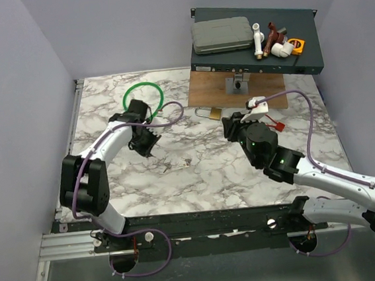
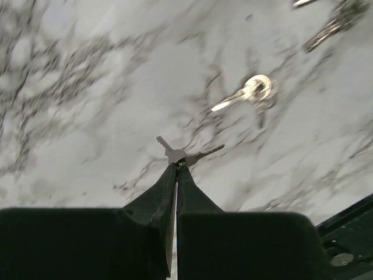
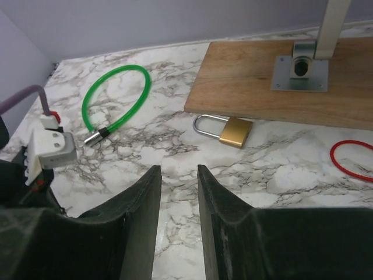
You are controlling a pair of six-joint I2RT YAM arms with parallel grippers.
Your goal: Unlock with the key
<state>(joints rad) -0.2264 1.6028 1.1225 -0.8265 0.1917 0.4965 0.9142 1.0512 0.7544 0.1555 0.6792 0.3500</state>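
Nearby, a brass padlock (image 3: 236, 132) lies just beside the wooden board (image 3: 250, 81).

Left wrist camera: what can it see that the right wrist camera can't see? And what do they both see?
Only the left wrist view shows the left gripper shut, pinching small silver keys, and another key on a ring lying on the table.

Only the right wrist view shows the right gripper with its fingers apart and nothing between them, the brass padlock, the green cable loop, the wooden board and a red cord loop.

Both show the marble table.
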